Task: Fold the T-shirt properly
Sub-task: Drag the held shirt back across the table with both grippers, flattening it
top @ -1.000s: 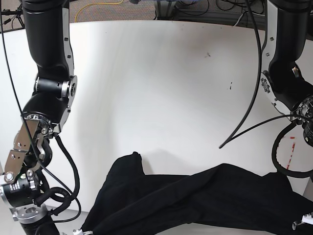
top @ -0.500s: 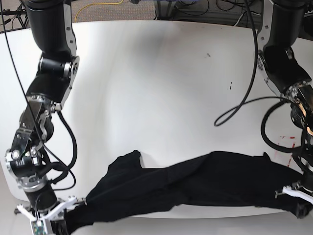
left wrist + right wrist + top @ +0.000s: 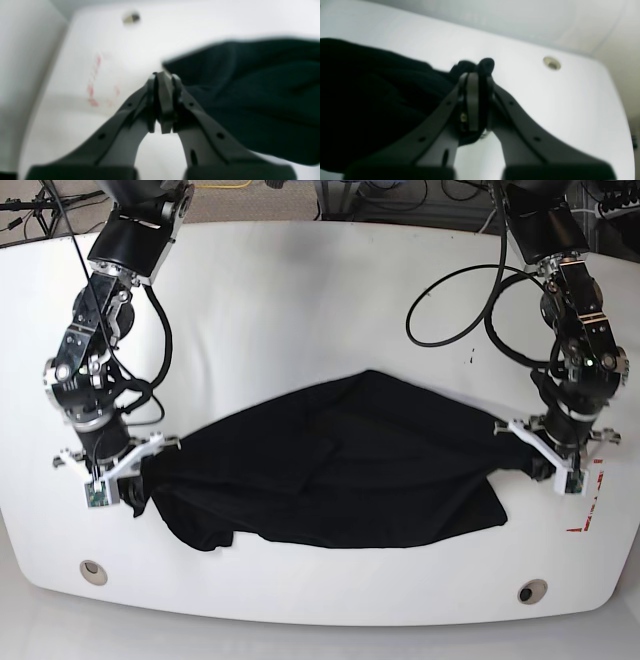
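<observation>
White and rounded at its corners, the table (image 3: 300, 300) carries everything, and the black T-shirt (image 3: 330, 470) lies stretched across its nearer half, so I place the rest by that shirt. Nearest to me, below the shirt's lower hem, two small round holes sit in the tabletop close to the front edge, one grommet hole (image 3: 93, 571) off the hem's left end and another grommet hole (image 3: 532, 591) off its right end. Red tape marks (image 3: 587, 505) show just past the shirt's right end. At that right end the left gripper (image 3: 545, 452) has its jaws pressed together on a pinch of the cloth; the left wrist view shows the fabric caught between the dark fingers (image 3: 151, 100) and the shirt (image 3: 250, 95) trailing off to one side. At the shirt's left end the right gripper (image 3: 125, 472) is likewise clamped on a bunched corner, with a knob of black cloth poking out above its fingertips in the right wrist view (image 3: 472, 100). Between the two grips the shirt spreads in loose folds, its upper edge rising to a peak near the middle. Beyond the shirt the tabletop runs bare to the far edge, where black cables (image 3: 450, 290) loop down beside the left arm.
</observation>
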`<state>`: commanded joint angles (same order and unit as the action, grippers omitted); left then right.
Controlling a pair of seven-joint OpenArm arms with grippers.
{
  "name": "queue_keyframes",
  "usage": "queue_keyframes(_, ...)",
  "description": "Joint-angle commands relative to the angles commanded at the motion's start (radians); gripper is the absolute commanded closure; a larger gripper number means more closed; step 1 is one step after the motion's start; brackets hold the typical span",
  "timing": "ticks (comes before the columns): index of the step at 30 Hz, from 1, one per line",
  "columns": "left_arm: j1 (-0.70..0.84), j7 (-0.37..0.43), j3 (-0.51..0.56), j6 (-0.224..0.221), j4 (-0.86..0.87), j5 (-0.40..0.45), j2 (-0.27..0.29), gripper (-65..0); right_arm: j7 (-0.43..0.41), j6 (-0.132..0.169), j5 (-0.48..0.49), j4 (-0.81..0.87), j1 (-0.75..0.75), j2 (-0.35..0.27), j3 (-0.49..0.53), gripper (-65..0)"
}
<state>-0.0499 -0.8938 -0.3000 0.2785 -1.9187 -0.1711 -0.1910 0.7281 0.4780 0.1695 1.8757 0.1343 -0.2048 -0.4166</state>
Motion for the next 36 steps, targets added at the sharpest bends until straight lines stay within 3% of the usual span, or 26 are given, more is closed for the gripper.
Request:
queue_keyframes(7,0.175,0.002,-0.044,0.011,-0.002,0.0,-0.029,0.0,0.0,0.006,0.002,0.003,-0.141,0.014,-0.048,0.0)
queue_keyframes(15,0.299,0.002,-0.166,0.132,0.002,0.005,-0.035,0.0,0.0,0.006,0.002,0.005,-0.265,0.048,-0.089,0.0)
queue_keyframes(25,0.414,0.002,-0.284,0.212,0.005,0.006,-0.063,0.0,0.0,0.006,0.002,0.0,-0.371,0.083,-0.121,0.0)
queue_keyframes(36,0.448,0.002,-0.333,0.226,0.003,0.006,-0.064,0.0,0.002,0.006,-0.006,-0.002,-0.443,0.169,-0.117,-0.5)
